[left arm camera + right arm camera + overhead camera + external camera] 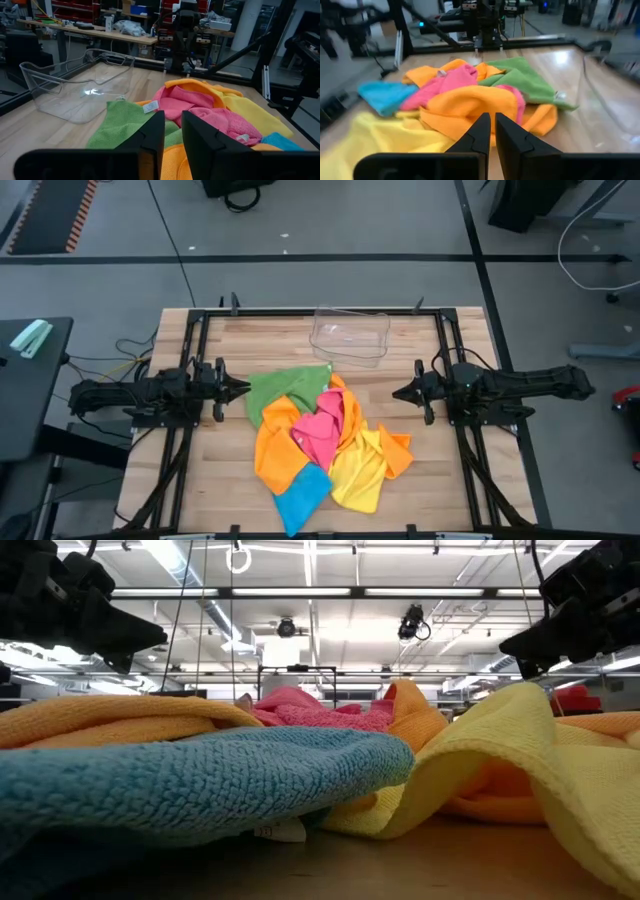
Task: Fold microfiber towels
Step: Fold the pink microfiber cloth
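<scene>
Smack in the middle of the wooden table (210, 480) sits a messy heap of towels, all tangled and overlapping. Green towel (283, 388) is on the far-left side of the pile, pink towel (322, 428) is bunched up in the centre, an orange towel (277, 448) spreads left of the pink with more orange poking out on the right, yellow towel (358, 472) lies toward the front right, and the blue towel (301, 495) sticks out at the front edge.

Behind the heap, near the far edge, is a clear plastic tray (350, 335), just past the green towel and not touching it as far as I can see.

Left gripper (243, 389) hovers right beside the green towel's edge, fingers with a narrow gap between them, nothing held. Right gripper (397, 392) hangs off the pile's right side, well apart from the cloth, fingers pretty much together and empty.
</scene>
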Controlling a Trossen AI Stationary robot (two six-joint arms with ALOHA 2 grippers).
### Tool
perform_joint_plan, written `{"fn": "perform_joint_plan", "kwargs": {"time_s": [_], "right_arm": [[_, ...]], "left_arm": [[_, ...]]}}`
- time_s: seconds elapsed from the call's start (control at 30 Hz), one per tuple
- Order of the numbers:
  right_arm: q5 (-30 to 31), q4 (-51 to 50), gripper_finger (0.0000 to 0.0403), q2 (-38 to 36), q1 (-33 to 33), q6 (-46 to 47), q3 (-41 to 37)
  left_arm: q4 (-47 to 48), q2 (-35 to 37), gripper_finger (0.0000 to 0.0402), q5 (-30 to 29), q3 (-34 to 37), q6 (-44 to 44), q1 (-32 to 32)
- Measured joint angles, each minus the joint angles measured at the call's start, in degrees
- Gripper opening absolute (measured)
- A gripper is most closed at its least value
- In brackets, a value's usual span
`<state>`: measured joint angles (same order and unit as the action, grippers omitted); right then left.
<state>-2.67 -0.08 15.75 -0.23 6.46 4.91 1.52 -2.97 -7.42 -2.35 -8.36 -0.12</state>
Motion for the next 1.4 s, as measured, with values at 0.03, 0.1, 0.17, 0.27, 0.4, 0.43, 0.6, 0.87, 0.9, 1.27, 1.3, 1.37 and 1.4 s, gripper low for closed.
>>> {"fn": "perform_joint_plan", "kwargs": {"time_s": [0.03, 0.1, 0.17, 0.27, 0.4, 0.43, 0.6, 0.87, 0.9, 1.27, 1.3, 1.37, 1.4], "right_arm": [[0.2, 0.4, 0.0035, 0.0, 0.0, 2.2, 0.0], [2.0, 2.4, 0.0035, 0.0, -0.1, 5.3, 0.0], [4.7, 4.2, 0.0035, 0.0, -0.1, 6.6, 0.0], [9.1, 9.6, 0.0035, 0.6, -0.1, 7.6, 0.0], [10.3, 18.9, 0.0035, 2.5, -0.1, 7.2, 0.0], [10.3, 21.0, 0.0035, 3.0, -0.1, 6.6, 0.0], [10.3, 28.0, 0.0035, 5.9, -0.1, 3.3, 0.0], [8.7, 28.8, 0.0035, 11.1, -0.8, 1.9, 0.0], [8.2, 28.8, 0.0035, 11.6, -0.8, 1.8, 0.0], [0.5, 11.3, 0.0035, 17.3, 2.4, 5.6, 8.8], [0.9, 9.9, 0.0035, 18.8, 3.4, 5.5, 9.9], [2.2, 8.8, 0.0035, 21.9, 5.6, 4.7, 11.6], [2.9, 8.7, 0.0035, 23.6, 6.7, 4.2, 12.3]], "left_arm": [[0.0, 0.0, 0.0075, 0.0, 0.0, 0.0, 0.0], [0.0, 0.0, 0.0074, 0.0, 0.0, 0.0, 0.0], [0.0, 0.0, 0.0072, 0.0, 0.0, 0.0, 0.0], [0.0, 0.0, 0.0068, 0.0, 0.0, 0.0, 0.0], [0.0, 0.0, 0.0067, 0.0, 0.0, 0.0, 0.0], [0.0, 0.0, 0.0068, 0.0, 0.0, 0.0, 0.0], [0.0, 0.0, 0.0073, 0.0, 0.0, 0.0, 0.0], [0.0, 0.0, 0.0071, 0.0, 0.0, 0.0, 0.0], [0.0, 0.0, 0.0069, 0.0, 0.0, 0.0, 0.0], [0.0, 0.0, 0.0075, 0.0, 0.0, 0.0, 0.0], [0.0, 0.0, 0.0073, 0.0, 0.0, 0.0, 0.0], [0.0, 0.0, 0.0071, 0.0, 0.0, 0.0, 0.0], [0.0, 0.0, 0.007, 0.0, 0.0, 0.0, 0.0]]}}
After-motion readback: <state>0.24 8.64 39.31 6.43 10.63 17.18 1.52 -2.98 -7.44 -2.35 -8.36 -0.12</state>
